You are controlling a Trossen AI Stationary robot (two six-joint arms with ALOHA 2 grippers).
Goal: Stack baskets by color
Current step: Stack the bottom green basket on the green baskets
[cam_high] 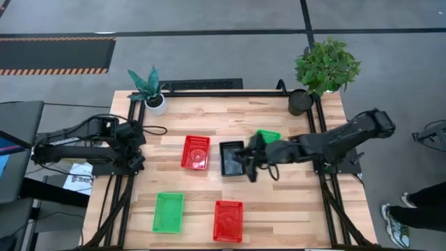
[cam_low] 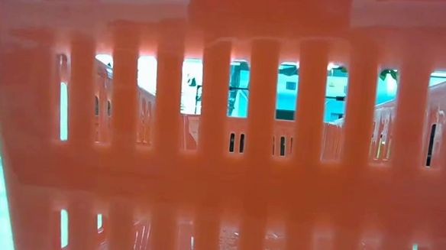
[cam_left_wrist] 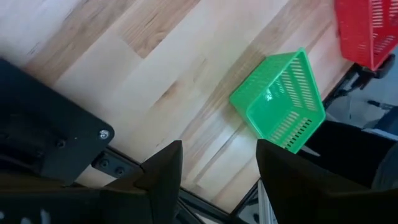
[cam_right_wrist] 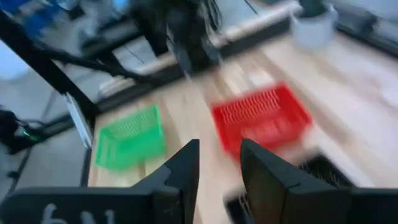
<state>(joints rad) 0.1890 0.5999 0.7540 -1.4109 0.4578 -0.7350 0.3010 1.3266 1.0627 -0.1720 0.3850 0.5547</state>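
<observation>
Red baskets (cam_high: 196, 152), green baskets (cam_high: 168, 212) (one black basket (cam_high: 231, 157)).

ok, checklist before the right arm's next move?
1. Right gripper empty: ok, fingers apart, nothing between them.
2. Right gripper clear of the black basket: ok, it hangs much higher than the basket's edge.
3. Left gripper out of the way: ok, open, off to the left side.
4. Reds stacked: not ok, red basket and second red basket lie apart.
5. Greens stacked: not ok, green basket is far from the second green basket, which is partly under the right arm.
</observation>
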